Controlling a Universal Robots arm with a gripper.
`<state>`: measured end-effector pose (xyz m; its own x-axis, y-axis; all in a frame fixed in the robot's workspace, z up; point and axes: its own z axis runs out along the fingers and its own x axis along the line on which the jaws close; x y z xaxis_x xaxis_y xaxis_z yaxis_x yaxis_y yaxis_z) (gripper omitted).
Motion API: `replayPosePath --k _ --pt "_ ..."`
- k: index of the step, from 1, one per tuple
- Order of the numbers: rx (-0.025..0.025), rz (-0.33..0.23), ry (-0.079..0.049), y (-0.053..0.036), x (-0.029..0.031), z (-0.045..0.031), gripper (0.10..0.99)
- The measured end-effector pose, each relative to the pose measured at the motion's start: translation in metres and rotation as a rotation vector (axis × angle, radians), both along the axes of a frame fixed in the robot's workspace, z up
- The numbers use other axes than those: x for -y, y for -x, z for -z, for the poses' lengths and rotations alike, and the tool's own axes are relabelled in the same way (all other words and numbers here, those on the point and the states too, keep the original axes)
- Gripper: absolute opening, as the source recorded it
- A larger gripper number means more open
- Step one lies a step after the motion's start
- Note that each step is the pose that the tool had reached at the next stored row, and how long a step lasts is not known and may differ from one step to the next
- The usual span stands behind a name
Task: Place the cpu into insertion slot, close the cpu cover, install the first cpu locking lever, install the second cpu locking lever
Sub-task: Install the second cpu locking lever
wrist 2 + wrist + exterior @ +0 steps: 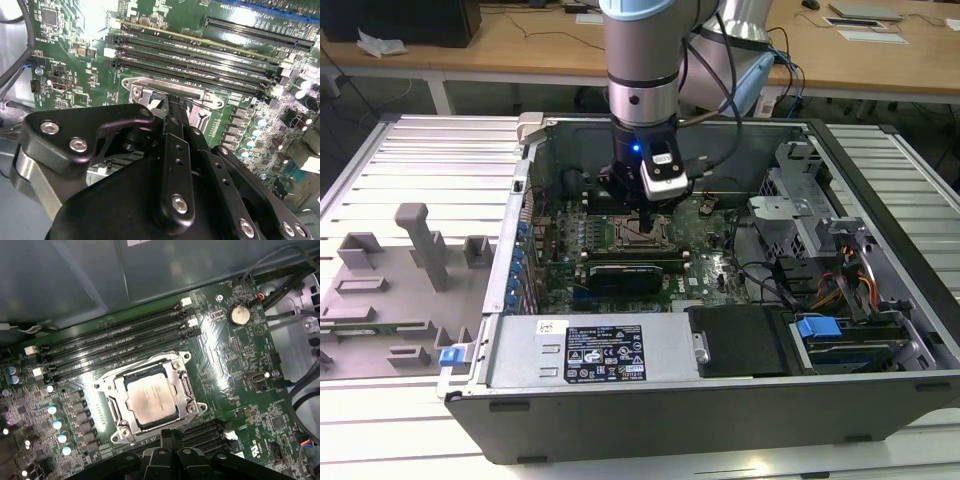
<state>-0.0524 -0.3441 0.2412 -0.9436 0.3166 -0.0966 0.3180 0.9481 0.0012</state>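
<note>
The black tool (170,460) is seen at the near edge of the first wrist view, poised just above the socket, its fingers drawn together with nothing seen held between them; in the second wrist view the tool (172,107) hangs directly over the silver socket frame; in the exterior view the tool (638,208) is lowered into the open computer case (720,400) over the green motherboard (705,265)

Just beyond the fingertips the cpu (150,399) is found lying flat in the insertion slot (116,410), its pale metal face upward; the cpu cover (181,384) is laid down around it, the chip showing through the square opening

Beyond the socket the long black memory slots (115,342) are ranged side by side; a round coin battery (239,315) is seen further off on the board; the case is set on a ribbed grey tabletop (430,160), with a grey fixture block (420,240) at the exterior view's left
</note>
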Motion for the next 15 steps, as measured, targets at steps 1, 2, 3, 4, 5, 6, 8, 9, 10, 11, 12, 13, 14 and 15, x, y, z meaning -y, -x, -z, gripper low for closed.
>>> replayPosePath --k 1,2,3,4,5,6,8,9,10,11,12,13,14,15 --pt "0.0001 0.0 0.0 0.0 0.0009 -0.0004 0.106" --pt "0.0 0.0 0.0 0.0 0.0022 -0.001 0.106" --pt "0.0 0.0 0.0 0.0 0.0038 -0.0017 0.106" --pt "0.0 0.0 0.0 0.0 0.0055 -0.0021 0.106" --pt "0.0 0.0 0.0 0.0001 0.0101 -0.0023 0.106" --pt "0.0 0.0 0.0 0.0006 0.0135 -0.0023 0.106" --pt "0.0001 0.0 0.0 0.0045 0.0163 -0.0023 0.106" --pt "0.0 0.0 0.0 0.0064 0.0169 -0.0023 0.106" --pt "0.0001 -0.001 0.0 0.0066 0.0169 -0.0023 0.106" --pt "0.0 -0.001 0.0 0.0066 0.0169 -0.0023 0.106" --pt "0.0001 -0.001 0.0 0.0066 0.0169 -0.0023 0.106" --pt "0.0001 -0.001 0.0 0.0066 0.0169 -0.0023 0.106" --pt "-0.001 -0.001 0.0 0.0067 0.0169 -0.0023 0.106" --pt "-0.0102 -0.001 0.0 0.0067 0.017 -0.0022 0.106"
